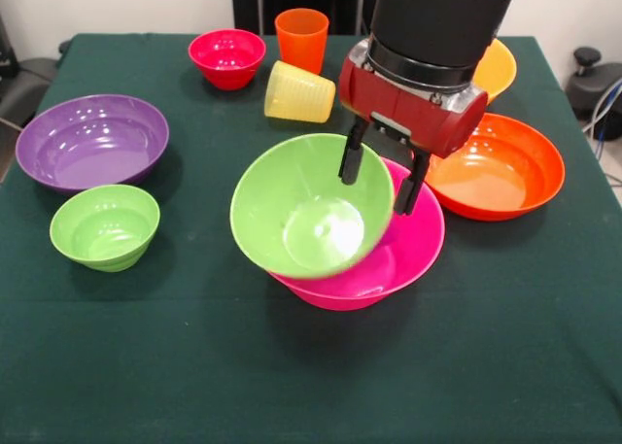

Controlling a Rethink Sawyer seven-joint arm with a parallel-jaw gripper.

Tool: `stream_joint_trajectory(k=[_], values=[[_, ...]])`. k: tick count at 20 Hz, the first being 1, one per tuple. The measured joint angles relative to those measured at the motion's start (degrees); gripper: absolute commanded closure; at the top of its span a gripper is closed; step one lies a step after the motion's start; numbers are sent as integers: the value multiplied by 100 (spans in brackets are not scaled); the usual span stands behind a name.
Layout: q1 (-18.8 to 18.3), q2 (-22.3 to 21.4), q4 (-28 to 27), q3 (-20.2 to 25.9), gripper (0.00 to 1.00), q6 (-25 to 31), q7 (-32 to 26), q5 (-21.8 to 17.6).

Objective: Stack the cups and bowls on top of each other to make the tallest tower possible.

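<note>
On the green table (117,366), left to right: purple bowl (92,141) and small green bowl (105,226), red bowl (226,57), yellow cup (299,92) tipped on its side before an upright orange cup (301,39). Centre, a medium green bowl (306,206) sat tilted in the pink bowl (403,255), its rim between the open claw (383,180) fingers. Orange-red bowl (505,167) and yellow-orange bowl (496,70) lay right; no legible writing.

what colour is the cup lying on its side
Yellow; the tipped cup shows best in the front view.
</note>
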Motion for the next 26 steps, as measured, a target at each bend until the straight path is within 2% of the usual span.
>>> stream_joint_trajectory(k=[7,14,21,26], values=[[-50,-235,155,20,0,0,0,20],[-359,-473,394,100,0,-67,0,19],[-603,-378,410,140,0,-282,0,9],[-611,-217,410,164,0,-398,0,-2]])
